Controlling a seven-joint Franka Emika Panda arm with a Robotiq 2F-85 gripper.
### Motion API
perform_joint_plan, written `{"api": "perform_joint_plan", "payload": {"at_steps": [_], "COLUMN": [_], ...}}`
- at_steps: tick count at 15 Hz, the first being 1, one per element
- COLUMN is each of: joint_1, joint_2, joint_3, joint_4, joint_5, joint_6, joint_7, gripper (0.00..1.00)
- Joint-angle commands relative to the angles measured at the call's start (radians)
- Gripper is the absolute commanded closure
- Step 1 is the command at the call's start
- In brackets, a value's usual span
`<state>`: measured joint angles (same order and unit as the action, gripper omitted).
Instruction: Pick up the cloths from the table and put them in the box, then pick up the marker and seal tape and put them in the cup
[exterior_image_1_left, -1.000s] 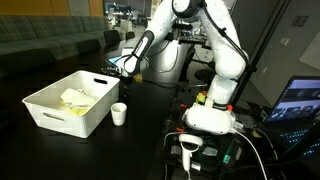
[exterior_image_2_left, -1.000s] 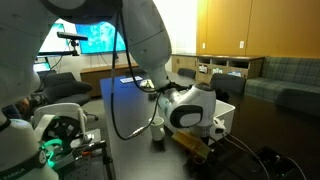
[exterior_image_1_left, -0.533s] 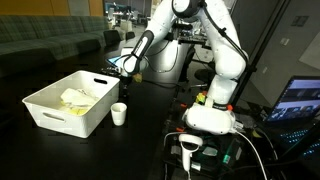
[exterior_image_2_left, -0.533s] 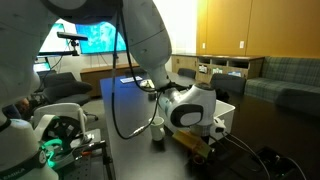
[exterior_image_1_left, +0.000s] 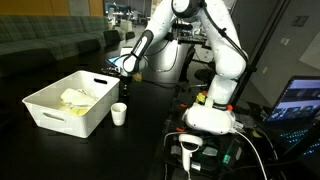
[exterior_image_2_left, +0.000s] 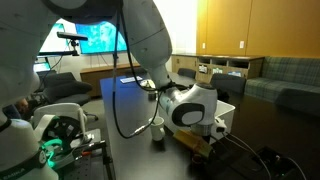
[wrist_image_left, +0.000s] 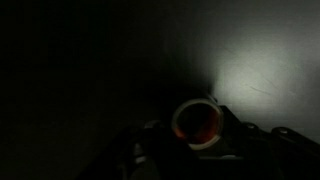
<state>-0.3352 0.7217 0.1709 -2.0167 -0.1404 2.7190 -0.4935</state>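
Observation:
The seal tape (wrist_image_left: 203, 143), a small pale ring, lies on the black table (exterior_image_1_left: 140, 140) in the dim wrist view. My gripper (wrist_image_left: 197, 126) straddles it, and its dark fingers (wrist_image_left: 150, 142) sit against the ring's two sides. In an exterior view the gripper (exterior_image_1_left: 124, 88) is low over the table, just behind the white cup (exterior_image_1_left: 119, 114) and beside the box (exterior_image_1_left: 45, 95). The yellow cloth (exterior_image_1_left: 80, 109) and the white cloth (exterior_image_1_left: 72, 97) lie inside the box. I cannot make out the marker. The robot's body hides the gripper in an exterior view, where the cup (exterior_image_2_left: 157, 128) shows.
The robot's white base (exterior_image_1_left: 212, 115) stands on a cart to the right of the cup. A VR controller and cables (exterior_image_1_left: 190, 150) lie at the near edge. A lit laptop screen (exterior_image_1_left: 300, 100) sits at the far right.

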Motion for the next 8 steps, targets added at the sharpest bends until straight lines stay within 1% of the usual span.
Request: {"api": "perform_joint_plan", "payload": {"at_steps": [1, 8], "joint_1": [0.034, 0.12], "joint_2": [-0.035, -0.135], "joint_3": [-0.027, -0.092], "joint_4": [0.009, -0.026], "joint_5": [0.021, 0.009], "joint_6": [-0.072, -0.192], "joint_7": [0.006, 0.086], "gripper": [0.75, 0.75]}}
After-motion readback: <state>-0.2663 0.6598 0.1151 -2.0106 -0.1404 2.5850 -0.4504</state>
